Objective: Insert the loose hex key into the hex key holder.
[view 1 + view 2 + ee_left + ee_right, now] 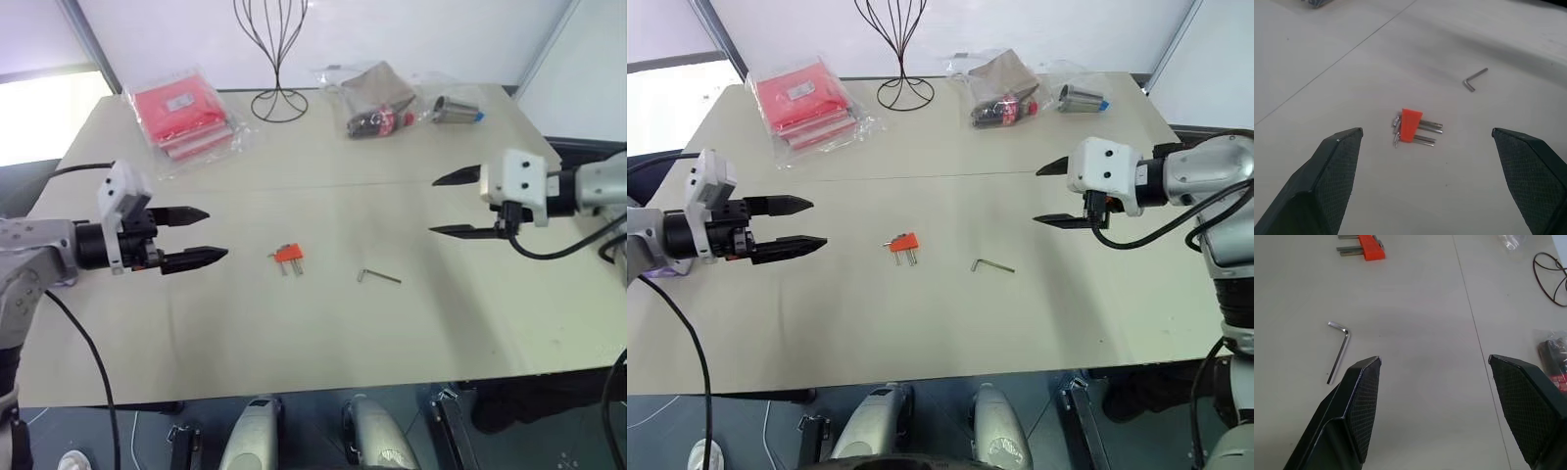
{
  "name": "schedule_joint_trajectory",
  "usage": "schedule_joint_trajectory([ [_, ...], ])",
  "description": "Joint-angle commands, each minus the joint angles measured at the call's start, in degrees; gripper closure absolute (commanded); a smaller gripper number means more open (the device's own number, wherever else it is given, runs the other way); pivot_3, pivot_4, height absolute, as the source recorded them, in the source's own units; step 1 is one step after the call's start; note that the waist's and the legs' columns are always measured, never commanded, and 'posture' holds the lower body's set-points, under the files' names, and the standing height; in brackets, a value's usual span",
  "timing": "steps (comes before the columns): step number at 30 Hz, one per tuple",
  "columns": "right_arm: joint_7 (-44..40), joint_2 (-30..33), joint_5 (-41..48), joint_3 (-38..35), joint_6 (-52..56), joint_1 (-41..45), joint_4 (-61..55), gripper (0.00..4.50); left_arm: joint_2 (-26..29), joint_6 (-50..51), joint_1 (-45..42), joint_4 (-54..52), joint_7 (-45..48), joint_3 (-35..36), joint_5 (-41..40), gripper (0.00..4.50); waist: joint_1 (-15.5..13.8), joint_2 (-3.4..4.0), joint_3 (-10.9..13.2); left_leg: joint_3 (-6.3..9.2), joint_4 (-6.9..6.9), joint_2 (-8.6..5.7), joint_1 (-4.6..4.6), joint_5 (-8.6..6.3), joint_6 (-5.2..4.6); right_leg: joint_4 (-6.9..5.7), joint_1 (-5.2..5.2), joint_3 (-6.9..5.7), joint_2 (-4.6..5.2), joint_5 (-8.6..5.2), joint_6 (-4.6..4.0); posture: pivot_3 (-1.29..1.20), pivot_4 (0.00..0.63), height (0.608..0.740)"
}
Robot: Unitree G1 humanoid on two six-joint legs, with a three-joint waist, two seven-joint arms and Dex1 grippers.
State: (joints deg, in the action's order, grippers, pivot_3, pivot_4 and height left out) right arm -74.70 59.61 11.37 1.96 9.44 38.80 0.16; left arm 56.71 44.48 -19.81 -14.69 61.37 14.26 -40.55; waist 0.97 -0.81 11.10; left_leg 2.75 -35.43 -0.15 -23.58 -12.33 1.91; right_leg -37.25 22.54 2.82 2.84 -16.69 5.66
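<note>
I am holding my left gripper (211, 235) spread and empty above the table (323, 333), aimed at the hex key holder (287, 254). My right gripper (443, 204) is likewise hanging spread, gripping nothing. The loose hex key (378, 276) is lying flat just right of the holder, apart from it. The holder is seemingly carrying at least four keys, though I cannot count them surely

The loose hex key (378, 277) lies flat on the table near the orange hex key holder (287, 255), apart.
</note>
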Motion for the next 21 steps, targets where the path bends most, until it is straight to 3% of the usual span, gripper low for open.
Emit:
schedule_joint_trajectory([
  [1,-0.3,0.0,0.0,-0.5,-0.7,1.8,-0.5,0.84,0.2,-0.3,0.1,-1.5,-0.1,0.8,-0.6,0.07,0.0,0.00,0.0,-0.01,0.00,0.00,0.00,0.00,0.00,0.00,0.00,0.00,0.00,0.00,0.00,0.00,0.150,0.740],
  [12,0.8,-5.2,-0.8,2.1,-2.6,3.6,1.2,0.84,-0.4,-1.0,0.7,-1.5,-1.4,0.9,0.0,0.07,0.0,0.00,0.0,-0.01,-0.01,0.00,0.00,0.00,0.00,-0.05,0.01,0.00,-0.06,0.01,0.02,0.00,0.150,0.740],
  [17,1.4,-15.3,-2.3,7.7,-3.9,8.0,6.5,0.84,-2.7,-1.7,3.9,-3.6,-4.3,0.7,1.0,0.07,0.5,-0.01,0.0,-0.02,-0.02,0.03,0.02,0.00,0.00,-0.12,0.02,0.02,-0.13,0.02,0.03,0.00,0.150,0.740],
  [21,1.6,-26.8,-6.8,13.9,-10.3,14.6,21.8,0.84,-4.4,-1.1,5.8,-6.3,-6.8,1.3,0.2,0.07,1.3,-0.03,0.0,-0.03,-0.03,0.07,0.06,0.02,0.03,-0.28,0.06,0.04,-0.18,0.03,0.02,0.00,0.150,0.740],
])
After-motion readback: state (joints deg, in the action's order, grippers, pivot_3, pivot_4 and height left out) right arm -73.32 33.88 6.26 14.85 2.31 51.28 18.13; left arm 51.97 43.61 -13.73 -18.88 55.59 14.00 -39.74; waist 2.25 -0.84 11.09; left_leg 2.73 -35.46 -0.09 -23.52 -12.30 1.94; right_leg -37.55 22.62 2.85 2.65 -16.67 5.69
